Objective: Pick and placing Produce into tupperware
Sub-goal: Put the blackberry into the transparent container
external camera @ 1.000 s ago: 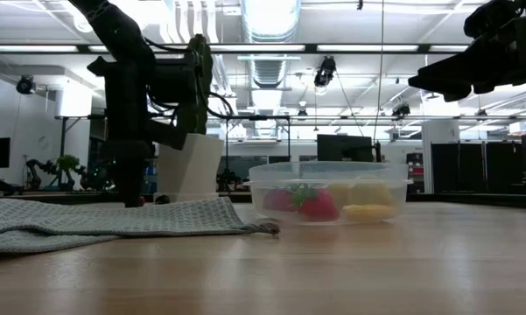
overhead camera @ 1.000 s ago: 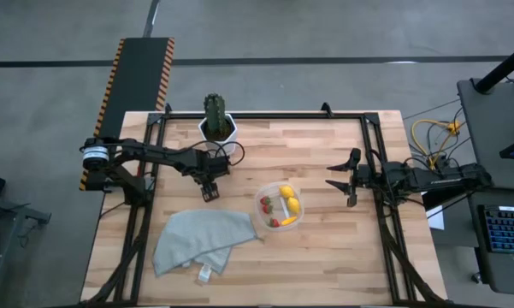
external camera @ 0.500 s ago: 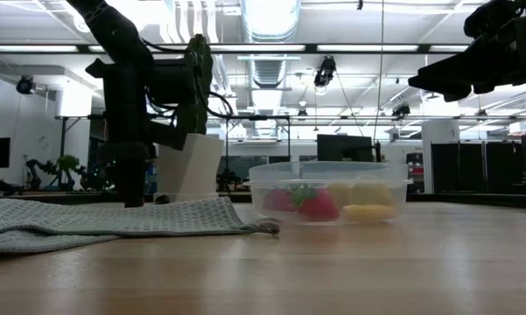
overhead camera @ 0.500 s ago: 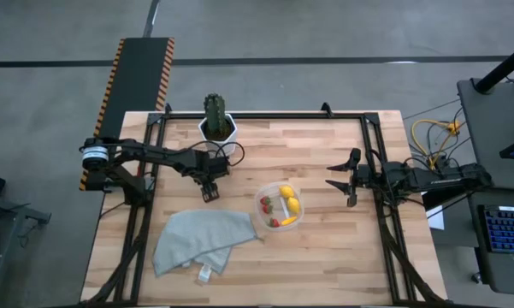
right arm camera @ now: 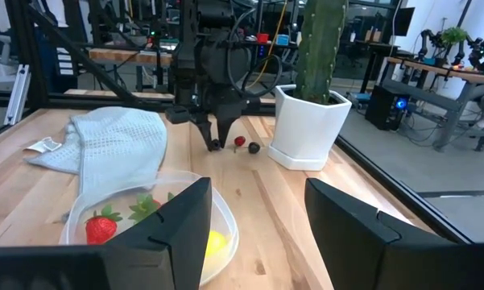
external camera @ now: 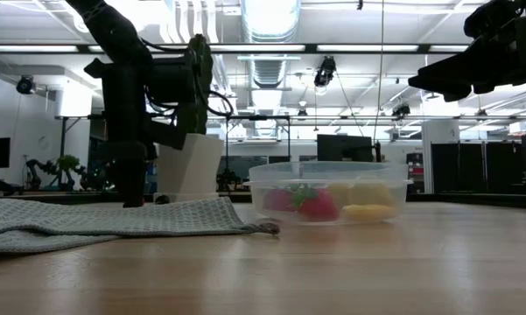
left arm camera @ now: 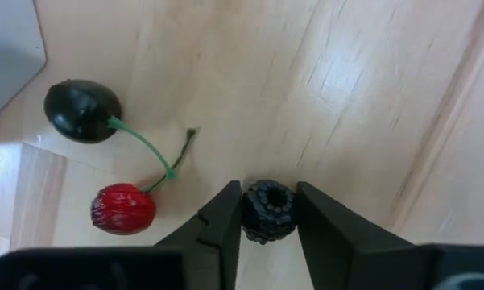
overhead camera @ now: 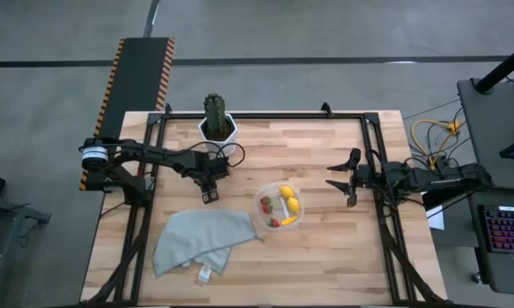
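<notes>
A small dark blackberry (left arm camera: 267, 213) lies on the wooden table between the fingers of my left gripper (left arm camera: 269, 190), which points down at the table's left-middle (overhead camera: 209, 195). Beside it lie two cherries joined by a green stem, one dark (left arm camera: 82, 110) and one red (left arm camera: 123, 209). The clear tupperware (overhead camera: 279, 206) stands at the table's middle with lemons (overhead camera: 287, 192) and strawberries (external camera: 318, 206) inside. My right gripper (overhead camera: 342, 181) hovers open above the table's right side. My left gripper pinches the blackberry by its two opposite sides (left arm camera: 246, 211) between its two fingers. The fingers (external camera: 133, 188) come from above, pointing down. The berry sits on the table.
A green cactus in a white pot (overhead camera: 215, 127) stands at the far edge behind my left arm. A grey cloth (overhead camera: 201, 241) lies spread at the near left, its edge close to the tub. Bare wood lies to the right of the tub.
My left gripper has stayed in place over the berry, and its fingers have drawn together onto it.
</notes>
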Controlling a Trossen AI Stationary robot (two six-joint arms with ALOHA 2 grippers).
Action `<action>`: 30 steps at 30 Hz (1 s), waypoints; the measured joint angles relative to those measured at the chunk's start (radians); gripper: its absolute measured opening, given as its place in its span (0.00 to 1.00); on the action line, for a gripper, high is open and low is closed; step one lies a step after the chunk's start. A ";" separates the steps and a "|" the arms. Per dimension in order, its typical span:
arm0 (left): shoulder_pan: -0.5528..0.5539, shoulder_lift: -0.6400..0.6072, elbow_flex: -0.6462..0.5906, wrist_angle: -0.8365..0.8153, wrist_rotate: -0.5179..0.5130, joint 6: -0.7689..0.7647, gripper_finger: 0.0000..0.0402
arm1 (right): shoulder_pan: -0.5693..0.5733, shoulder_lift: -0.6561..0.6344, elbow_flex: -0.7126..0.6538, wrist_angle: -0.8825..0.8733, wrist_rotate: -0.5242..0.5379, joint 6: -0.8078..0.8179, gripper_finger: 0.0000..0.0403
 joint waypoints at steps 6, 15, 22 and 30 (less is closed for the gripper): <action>0.000 0.000 0.000 -0.001 -0.003 0.022 0.18 | 0.000 0.000 0.000 0.000 0.000 0.000 0.48; 0.001 0.001 0.010 -0.012 -0.008 0.024 0.18 | 0.000 0.000 0.000 0.001 0.001 -0.001 0.48; -0.002 0.001 0.063 -0.055 -0.016 0.027 0.18 | 0.000 0.000 0.000 0.002 0.001 -0.003 0.48; -0.042 0.001 0.156 -0.049 0.024 0.068 0.17 | 0.000 0.000 0.000 0.004 0.001 -0.005 0.48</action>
